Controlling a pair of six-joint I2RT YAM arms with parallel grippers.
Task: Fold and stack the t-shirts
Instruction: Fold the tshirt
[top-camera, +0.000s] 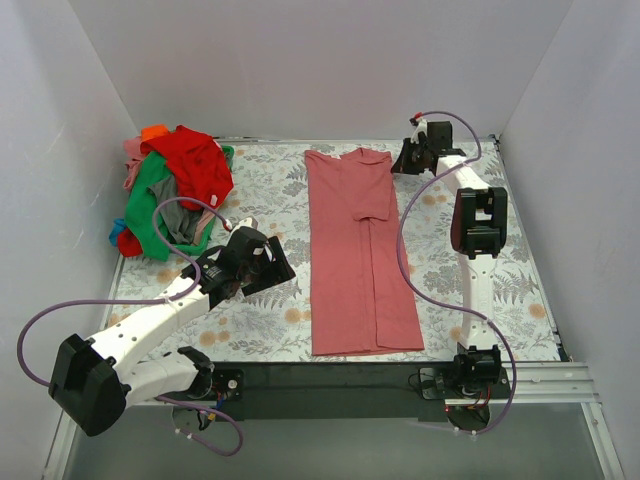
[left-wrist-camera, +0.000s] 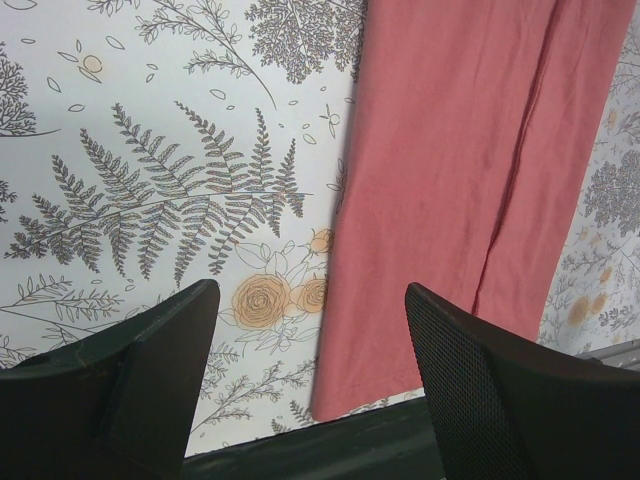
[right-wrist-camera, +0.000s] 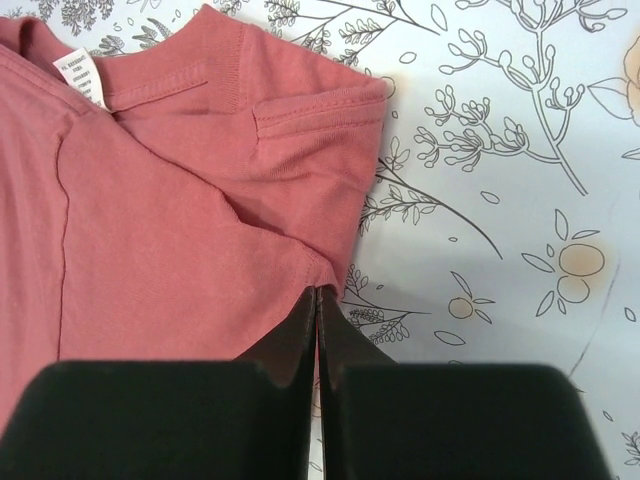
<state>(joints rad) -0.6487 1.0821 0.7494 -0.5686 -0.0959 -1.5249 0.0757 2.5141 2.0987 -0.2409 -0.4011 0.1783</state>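
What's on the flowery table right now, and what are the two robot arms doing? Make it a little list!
salmon-pink shirt: flat in the middle, sides folded in, collar at the far end
neck tag: white, inside the collar
shirt pile: red, green, orange, grey, heaped in the far-left corner
left arm: jaws open, empty, over the table cover left of the shirt
right arm: jaws shut at the shirt's far-right edge near the sleeve; pinch unclear

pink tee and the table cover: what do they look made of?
The salmon-pink t-shirt looks like a soft matte knit, likely cotton jersey: ribbed collar, stitched hems, soft creases, and a white neck tag. The table cover is a smooth, flat sheet with a printed floral pattern. Whether it is cloth or vinyl, I can't tell.
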